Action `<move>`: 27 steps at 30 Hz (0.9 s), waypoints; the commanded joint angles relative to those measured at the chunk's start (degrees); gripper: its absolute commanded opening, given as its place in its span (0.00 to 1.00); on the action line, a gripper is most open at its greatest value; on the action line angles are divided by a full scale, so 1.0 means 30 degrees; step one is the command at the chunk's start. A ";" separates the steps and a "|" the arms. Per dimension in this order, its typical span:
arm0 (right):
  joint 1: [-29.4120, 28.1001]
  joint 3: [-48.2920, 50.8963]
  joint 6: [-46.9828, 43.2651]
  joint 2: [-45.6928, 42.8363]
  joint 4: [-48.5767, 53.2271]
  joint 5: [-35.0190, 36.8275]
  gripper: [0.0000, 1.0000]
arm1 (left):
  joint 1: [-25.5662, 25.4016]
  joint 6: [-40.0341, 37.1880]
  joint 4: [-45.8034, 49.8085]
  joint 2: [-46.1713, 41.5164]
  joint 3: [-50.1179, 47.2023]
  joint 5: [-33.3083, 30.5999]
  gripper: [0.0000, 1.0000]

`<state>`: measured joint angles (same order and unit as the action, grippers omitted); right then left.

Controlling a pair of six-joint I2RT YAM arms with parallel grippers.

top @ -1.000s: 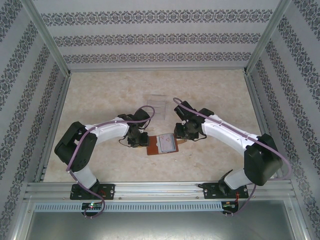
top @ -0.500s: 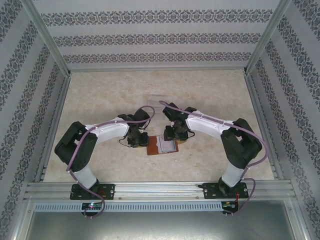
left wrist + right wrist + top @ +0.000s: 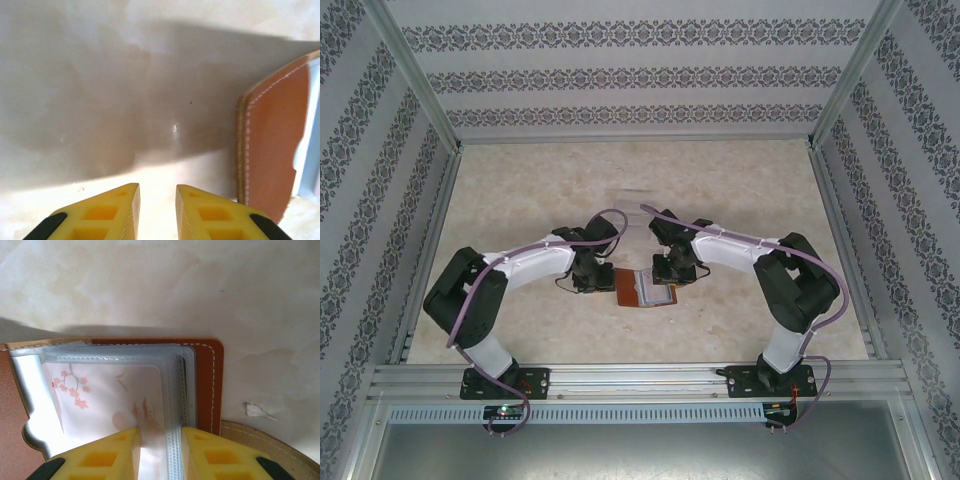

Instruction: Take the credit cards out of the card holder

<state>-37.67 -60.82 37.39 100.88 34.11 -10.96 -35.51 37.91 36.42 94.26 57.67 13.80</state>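
Note:
The brown card holder (image 3: pixel 624 289) lies open on the table between both arms. Seen from the right wrist, its leather cover (image 3: pixel 207 385) frames a stack of clear sleeves, and the top sleeve holds a pale credit card (image 3: pixel 110 400) printed with pink blossoms. My right gripper (image 3: pixel 160 432) (image 3: pixel 670 277) is down on the holder's right part. Its jaws stand narrow, and the sleeve stack's edge with the card fills the gap between them. My left gripper (image 3: pixel 157 187) (image 3: pixel 591 279) hovers low over bare table just left of the holder's stitched edge (image 3: pixel 270 150), slightly apart and empty.
A tan snap strap (image 3: pixel 272 442) sticks out at the holder's right. A faint clear plastic rack (image 3: pixel 629 196) stands behind the grippers. Patterned walls close in the table on three sides, and a metal rail (image 3: pixel 640 375) runs along the near edge.
The right arm folded in and moved its gripper left onto the holder's sleeves, then its jaws narrowed. The left gripper barely moved and closed a little.

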 commanded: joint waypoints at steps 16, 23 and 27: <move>-0.0230 0.2218 0.2245 -0.1066 -0.2500 -0.1368 0.26 | -0.0460 0.3305 -0.4221 0.0216 0.1900 0.4876 0.23; 0.0064 0.2182 0.1774 -0.1481 -0.1781 -0.0624 0.29 | -0.0586 0.4452 -0.7219 0.1756 0.0068 0.5705 0.20; 0.0245 0.2211 0.1613 -0.1774 -0.1500 -0.0476 0.30 | -0.0587 0.4762 -0.8191 0.2323 -0.0700 0.5810 0.18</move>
<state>-37.32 -55.22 42.92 97.17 27.14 -13.98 -36.80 50.04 17.19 100.27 57.10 29.74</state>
